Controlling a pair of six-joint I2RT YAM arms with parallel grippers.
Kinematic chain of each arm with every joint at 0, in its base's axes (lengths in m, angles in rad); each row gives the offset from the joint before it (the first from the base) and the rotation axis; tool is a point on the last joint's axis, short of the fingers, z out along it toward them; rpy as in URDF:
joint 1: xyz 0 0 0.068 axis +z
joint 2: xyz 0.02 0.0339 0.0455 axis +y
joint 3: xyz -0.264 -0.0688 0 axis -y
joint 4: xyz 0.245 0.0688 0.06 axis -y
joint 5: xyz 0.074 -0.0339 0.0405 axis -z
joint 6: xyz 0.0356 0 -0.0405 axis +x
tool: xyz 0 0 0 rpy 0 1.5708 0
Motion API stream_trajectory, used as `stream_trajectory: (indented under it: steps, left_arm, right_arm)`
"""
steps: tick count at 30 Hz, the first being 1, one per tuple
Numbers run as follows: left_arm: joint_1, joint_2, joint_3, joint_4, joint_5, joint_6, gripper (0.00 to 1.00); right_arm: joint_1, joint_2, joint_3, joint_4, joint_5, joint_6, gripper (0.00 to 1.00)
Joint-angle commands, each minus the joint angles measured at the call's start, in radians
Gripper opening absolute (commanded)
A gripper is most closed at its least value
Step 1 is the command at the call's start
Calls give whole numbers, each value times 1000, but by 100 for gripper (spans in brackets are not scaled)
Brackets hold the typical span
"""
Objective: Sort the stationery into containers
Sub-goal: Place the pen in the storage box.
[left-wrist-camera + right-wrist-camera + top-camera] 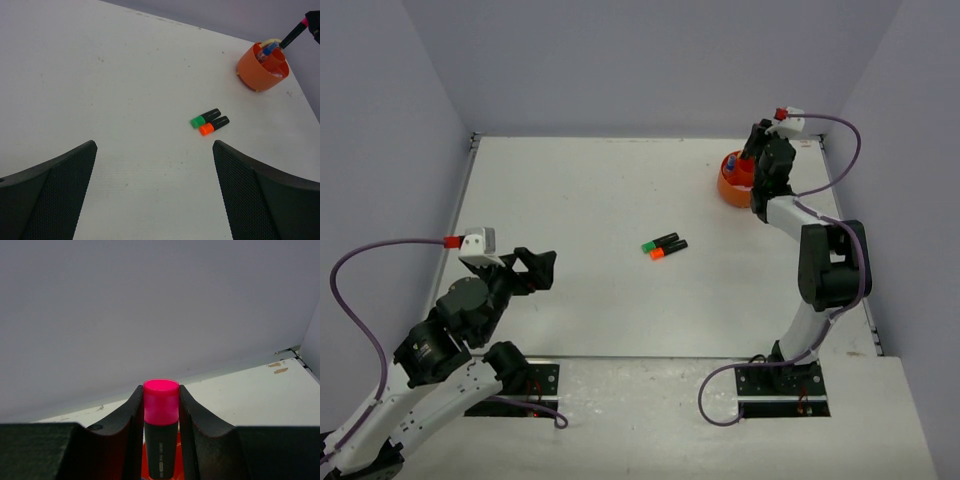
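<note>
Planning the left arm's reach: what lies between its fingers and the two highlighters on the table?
Only bare table, from the left fingers to the green-capped highlighter and orange-capped highlighter; the left wrist view shows it.

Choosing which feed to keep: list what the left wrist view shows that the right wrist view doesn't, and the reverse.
Only left wrist: the green-capped highlighter and orange-capped highlighter lying side by side on the table, the orange tub seen whole, and the open left pincer. Only right wrist: a close look at the right pincer shut on the pink-capped highlighter. Both: that pink-capped highlighter and the white table.
</note>
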Motion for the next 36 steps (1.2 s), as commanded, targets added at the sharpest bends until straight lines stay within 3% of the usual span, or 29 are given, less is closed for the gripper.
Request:
stream_trajectory:
  steps: [1, 10, 14, 18, 19, 22, 23, 24, 25, 33, 36]
  left_arm:
    - [7, 18, -9, 38, 9, 35, 100]
    - [8, 30, -8, 38, 6, 36, 100]
    - [8, 32, -9, 37, 5, 35, 100]
    - [9, 30, -8, 37, 4, 36, 100]
    - [10, 30, -9, 37, 3, 37, 100]
    - [8, 29, -7, 37, 3, 35, 100]
    - [8, 29, -9, 37, 1, 35, 100]
    - [8, 29, -9, 37, 3, 35, 100]
    - [8, 29, -9, 37, 4, 37, 100]
    - [8, 35, -7, 38, 6, 37, 100]
    - [12, 39, -9, 40, 5, 37, 100]
  right_arm:
    - [-35, 17, 41, 134, -33, 0, 0]
    - [-47, 39, 0, 136, -55, 0, 1]
    - [-47, 42, -36, 154, -72, 11, 10]
    - [-47, 43, -48, 154, -66, 10, 28]
    - [-47, 40, -54, 154, -63, 10, 36]
    - [-47, 39, -64, 154, -58, 6, 36]
    - [-47, 36, -66, 154, -58, 6, 45]
    - [-47, 31, -69, 154, -58, 4, 45]
    - [-47, 25, -72, 154, -63, 4, 62]
    - [-11, -150, -116, 75, -229, -69, 63]
    - [46, -255, -95, -180, -333, -125, 63]
